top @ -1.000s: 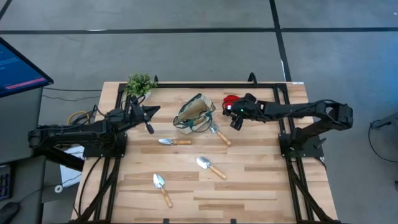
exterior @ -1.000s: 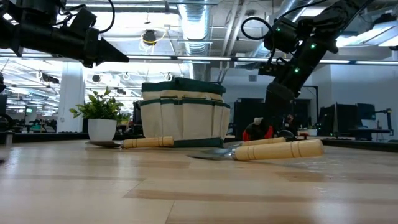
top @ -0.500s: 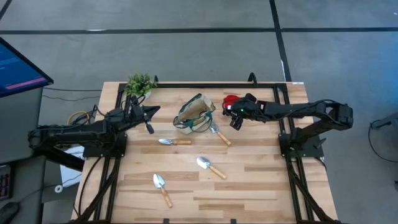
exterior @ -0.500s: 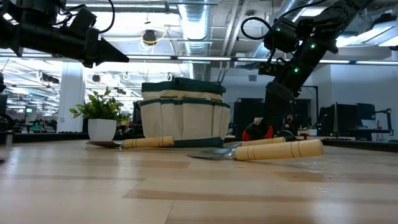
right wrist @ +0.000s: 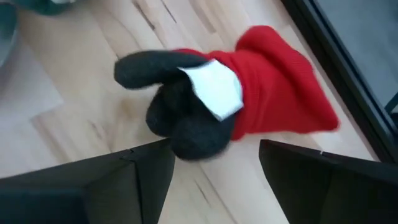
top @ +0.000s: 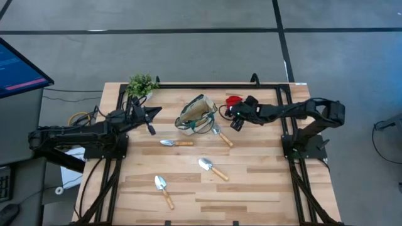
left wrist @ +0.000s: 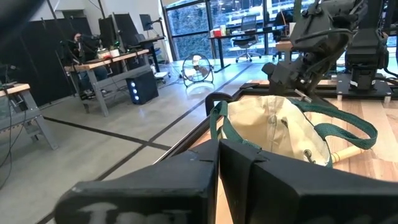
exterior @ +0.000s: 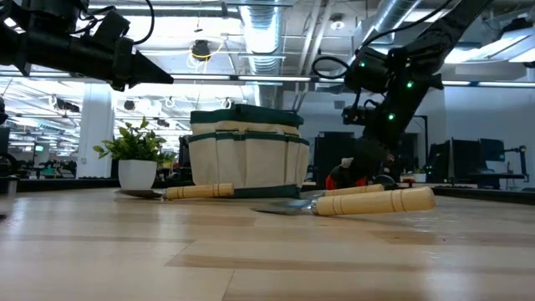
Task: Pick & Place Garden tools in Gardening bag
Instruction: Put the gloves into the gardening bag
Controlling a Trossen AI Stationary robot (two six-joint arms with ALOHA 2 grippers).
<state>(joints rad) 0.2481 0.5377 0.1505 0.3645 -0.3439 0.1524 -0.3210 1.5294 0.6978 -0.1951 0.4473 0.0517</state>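
**Inspector:** High view first — status?

**Assistant:** Four trowels on the table (top: 264, 182), none bagged by what shows; one (top: 221, 135) lies just beside the gardening bag (top: 196, 115). The right gripper (top: 235, 117) is over the red-and-black item (top: 232, 100), near the far edge. The left gripper (top: 151, 112) waits beside the potted plant (top: 142, 83), fingers closed on nothing.

**Inspector:** Low view?

**Assistant:** It adds height: the right gripper (exterior: 361, 149) hangs above the table, the item (exterior: 345, 176) low behind a trowel handle (exterior: 378, 201). The bag (exterior: 244, 155) stands upright.

**Inspector:** Wrist views?

**Assistant:** Left wrist shows the bag's open mouth (left wrist: 273, 127). Right wrist shows fingers (right wrist: 93, 186) spread wide, the item (right wrist: 224, 102) between and beyond them — a detail no other view gives.

**Inspector:** Step in hand?

**Assistant:** Judged: approach to grasp. Next — descend, straddle the item, close.
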